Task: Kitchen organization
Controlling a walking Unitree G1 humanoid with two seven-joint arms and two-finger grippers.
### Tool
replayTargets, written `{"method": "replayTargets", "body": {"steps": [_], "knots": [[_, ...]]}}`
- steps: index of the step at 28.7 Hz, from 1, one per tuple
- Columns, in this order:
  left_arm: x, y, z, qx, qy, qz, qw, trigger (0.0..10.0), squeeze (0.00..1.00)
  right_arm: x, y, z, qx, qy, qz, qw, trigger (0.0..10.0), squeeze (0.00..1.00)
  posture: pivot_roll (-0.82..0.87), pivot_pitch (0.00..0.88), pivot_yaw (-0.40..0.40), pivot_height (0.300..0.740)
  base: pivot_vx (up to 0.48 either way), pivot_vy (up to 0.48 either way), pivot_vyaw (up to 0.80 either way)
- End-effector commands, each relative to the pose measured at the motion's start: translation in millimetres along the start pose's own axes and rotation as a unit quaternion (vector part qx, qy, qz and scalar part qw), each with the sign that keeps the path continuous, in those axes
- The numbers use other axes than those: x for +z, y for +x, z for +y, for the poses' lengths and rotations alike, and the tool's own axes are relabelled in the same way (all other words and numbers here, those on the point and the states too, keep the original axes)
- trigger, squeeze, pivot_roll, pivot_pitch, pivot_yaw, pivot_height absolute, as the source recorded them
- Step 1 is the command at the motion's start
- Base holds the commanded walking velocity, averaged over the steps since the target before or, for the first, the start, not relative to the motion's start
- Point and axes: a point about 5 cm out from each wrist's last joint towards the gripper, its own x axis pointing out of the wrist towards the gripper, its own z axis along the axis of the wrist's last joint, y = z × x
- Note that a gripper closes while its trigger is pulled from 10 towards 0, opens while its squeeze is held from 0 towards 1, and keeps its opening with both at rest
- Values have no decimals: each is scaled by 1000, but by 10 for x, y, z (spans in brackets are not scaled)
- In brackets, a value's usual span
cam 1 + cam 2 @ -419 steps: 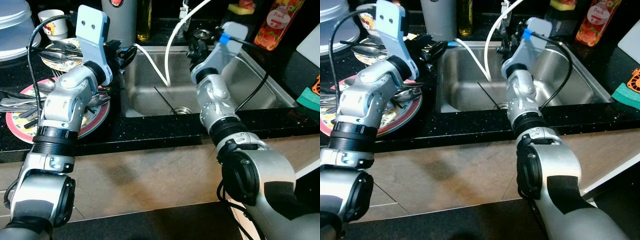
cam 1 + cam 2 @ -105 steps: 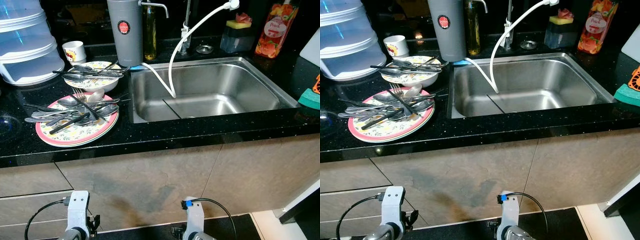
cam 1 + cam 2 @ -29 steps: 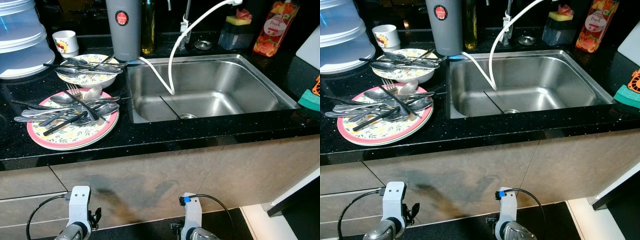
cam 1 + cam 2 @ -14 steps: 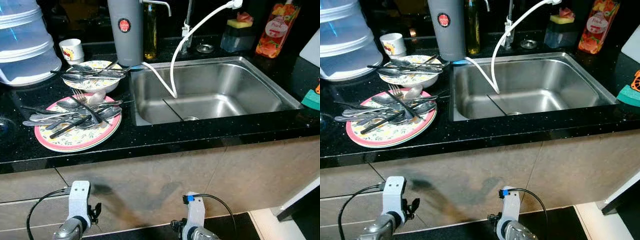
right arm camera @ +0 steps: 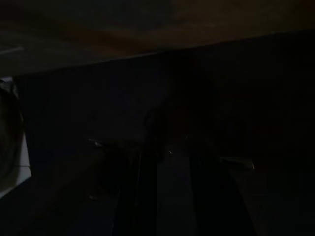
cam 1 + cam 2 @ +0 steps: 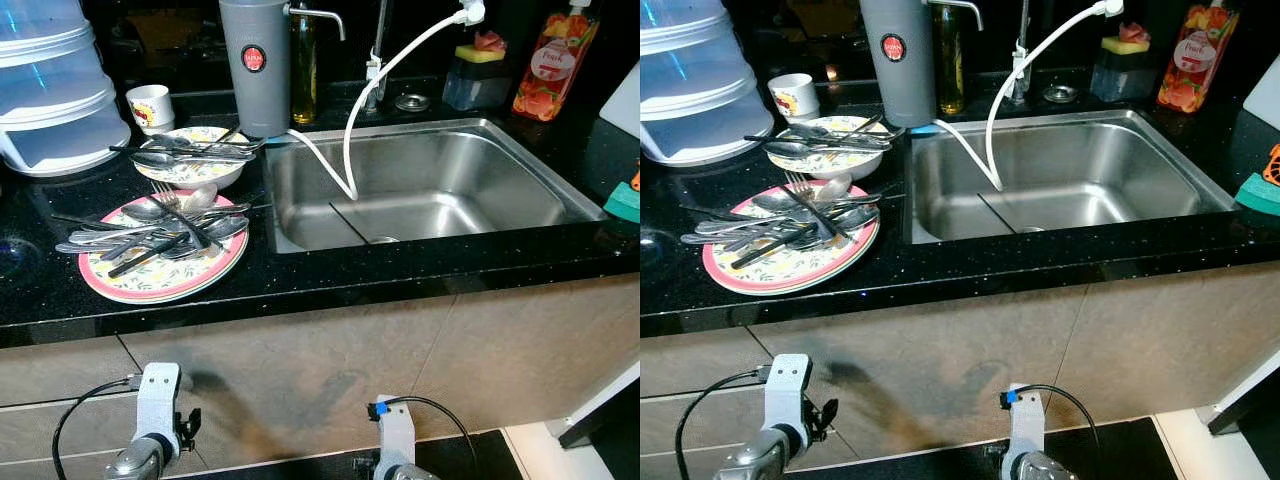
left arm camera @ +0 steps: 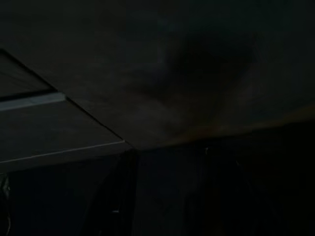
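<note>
black speckled counter (image 6: 330, 270) across the view, over tan cabinet fronts (image 6: 330, 370). far left at the back, stacked clear plastic tubs (image 6: 50, 90); just right of them a small white cup (image 6: 151, 104). in front of the cup, a patterned bowl (image 6: 195, 165) with cutlery laid across its rim. nearer the counter edge, touching the bowl's shadow, a pink-rimmed plate (image 6: 165, 265) stacked on another, heaped with spoons and forks (image 6: 160, 225) lying crosswise. behind the bowl, upright, a tall grey canister (image 6: 255, 65) with a red badge, and a bottle of oil (image 6: 303, 65) just beside it. middle to right, a steel sink (image 6: 420, 185), sunk in the counter, with a white hose (image 6: 370, 110) curving down into the basin. behind the sink, a sponge holder (image 6: 478, 75) and an orange bottle (image 6: 550, 65). far right, a teal cloth (image 6: 625, 203) at the counter edge.

low down, hanging before the cabinets: left arm (image 6: 155, 420) and right arm (image 6: 395, 445), both idle. wrist views nearly black; cannot tell how either set of fingers stands.
</note>
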Motion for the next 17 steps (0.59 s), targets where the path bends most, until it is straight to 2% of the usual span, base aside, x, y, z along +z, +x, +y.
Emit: {"method": "replayTargets", "body": {"steps": [1,5,7,8,10,13,16,17], "knots": [[-179,-37,2,-13,15,45,999,10000,0,-100,-4,-11,-5,-11,21,1000,10000,0,68,124,37,740,0,0,0],[-280,-44,-113,-49,21,67,996,10000,0,-92,-9,-30,-4,-20,18,1000,10000,0,69,123,21,740,0,0,0],[-262,-40,-98,-38,10,61,997,10000,0,-74,-8,-29,-1,-26,13,1000,10000,0,66,124,14,740,0,0,0],[-243,-38,-65,-24,-8,57,998,10000,0,-53,-8,-30,-1,-28,6,1000,10000,0,65,130,11,740,0,0,0],[-239,-47,-36,-19,0,54,998,10000,0,-33,-6,-25,-3,-29,0,1000,10000,0,60,129,8,740,0,0,0],[-210,-54,-13,-11,-4,38,999,10000,0,62,3,17,-5,-33,-27,999,10000,0,56,123,-1,740,0,0,0],[-196,-54,7,2,-17,31,999,10000,0,272,4,88,1,-11,-89,996,10000,0,62,124,-12,740,0,0,0],[-187,-55,10,1,-15,29,999,10000,0,321,5,110,1,-27,-93,995,10000,0,59,123,-15,740,0,0,0]]}}
